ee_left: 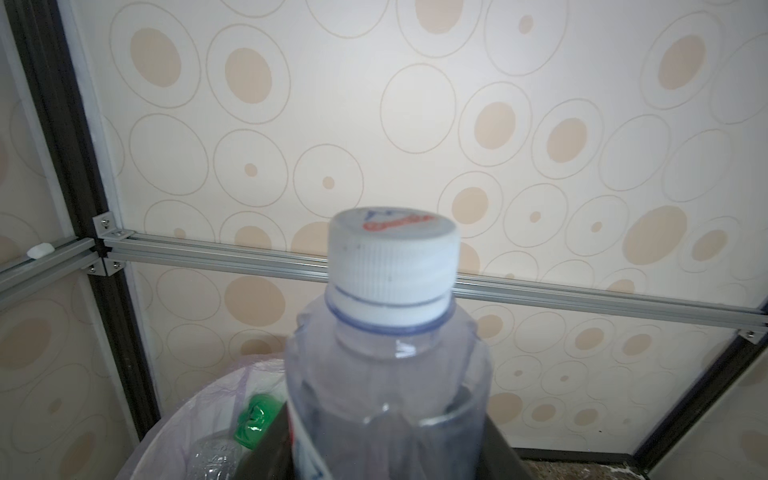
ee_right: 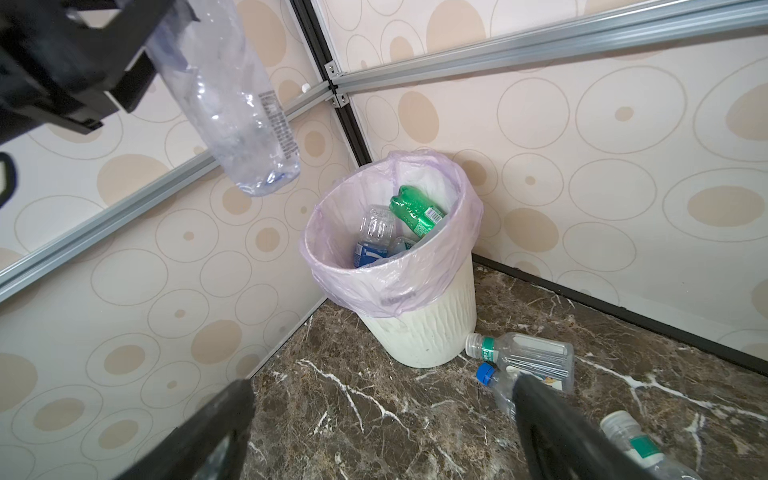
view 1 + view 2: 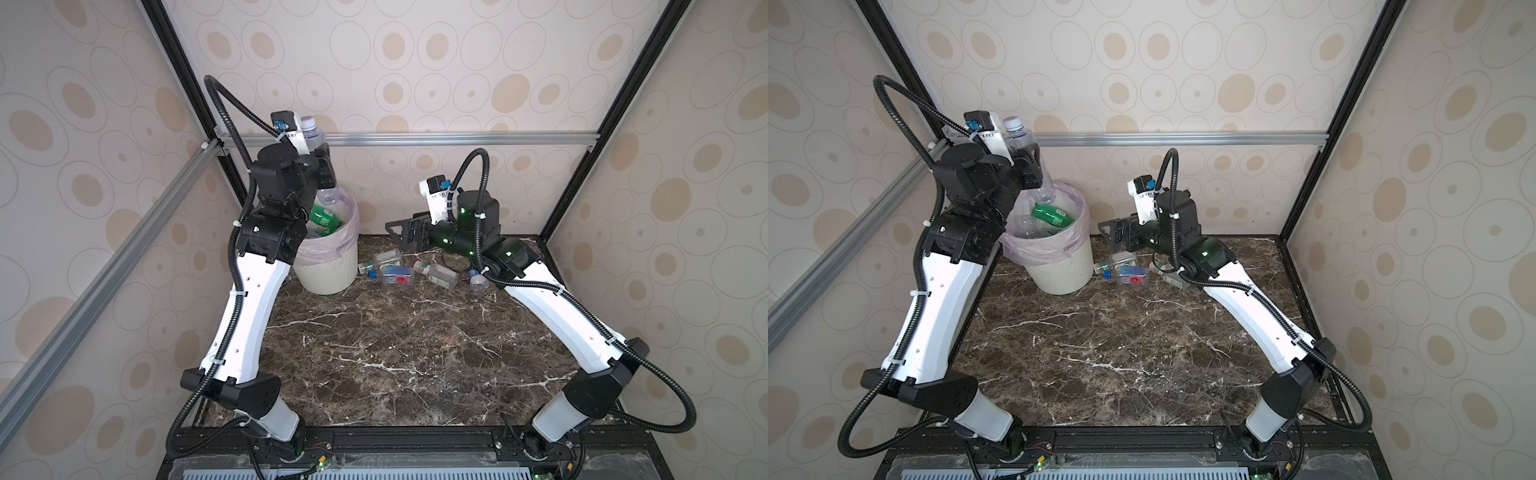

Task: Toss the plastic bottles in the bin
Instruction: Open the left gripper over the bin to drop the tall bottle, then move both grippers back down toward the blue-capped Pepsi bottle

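Robot test booth, lab-type rig, not a lived-in room. Aluminium rails [image 3: 415, 139] and black posts [image 3: 609, 124] frame it. Wall panels are covered in beige circle-pattern wallpaper [image 3: 436, 45]. Dark marble-look tabletop [image 3: 395, 340] is the booth floor. Two white-and-black robot arms [image 3: 249, 299] are mounted on a black rail [image 3: 415, 442] at the near edge. Home-style props: bin [image 3: 328, 278] with pink liner in far left corner, bottles [image 3: 397, 272] lying just beside it.

Dark marble tabletop [image 3: 395, 353] beneath circle-patterned walls [image 3: 415, 62].
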`<action>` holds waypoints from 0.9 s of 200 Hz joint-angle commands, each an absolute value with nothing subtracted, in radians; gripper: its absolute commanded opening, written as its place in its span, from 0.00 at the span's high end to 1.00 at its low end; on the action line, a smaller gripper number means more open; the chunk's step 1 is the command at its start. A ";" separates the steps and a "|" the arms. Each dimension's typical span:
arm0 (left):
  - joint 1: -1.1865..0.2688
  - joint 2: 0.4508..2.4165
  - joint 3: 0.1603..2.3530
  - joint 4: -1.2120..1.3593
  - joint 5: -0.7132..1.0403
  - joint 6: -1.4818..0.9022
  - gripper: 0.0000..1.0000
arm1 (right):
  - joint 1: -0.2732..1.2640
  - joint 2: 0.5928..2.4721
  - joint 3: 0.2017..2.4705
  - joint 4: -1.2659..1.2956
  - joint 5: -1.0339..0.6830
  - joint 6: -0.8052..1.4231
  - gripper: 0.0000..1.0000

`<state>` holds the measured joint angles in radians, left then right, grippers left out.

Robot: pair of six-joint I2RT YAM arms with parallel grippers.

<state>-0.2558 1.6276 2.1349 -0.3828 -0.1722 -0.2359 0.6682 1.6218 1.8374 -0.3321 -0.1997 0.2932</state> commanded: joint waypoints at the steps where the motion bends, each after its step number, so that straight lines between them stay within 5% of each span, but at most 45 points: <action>1: -0.159 1.777 2.190 -0.475 -0.116 -0.257 0.49 | 0.677 1.624 1.845 -0.344 -0.216 0.289 0.00; 23: -0.143 1.874 2.327 -0.589 -0.055 -0.265 0.19 | 0.681 1.604 1.796 -0.329 -0.212 0.294 0.00; 56: -0.143 1.778 2.194 -0.499 0.039 -0.310 0.02 | 0.681 1.591 1.751 -0.312 -0.211 0.308 0.00; 180: -0.238 1.608 1.945 -0.423 0.113 -0.378 0.01 | 0.681 1.537 1.673 -0.325 -0.155 0.313 0.00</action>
<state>-0.1974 1.6012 1.9652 -0.4347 0.0952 -0.3630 0.6739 1.5761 1.6848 -0.3237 -0.1841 0.3149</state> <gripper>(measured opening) 0.990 0.997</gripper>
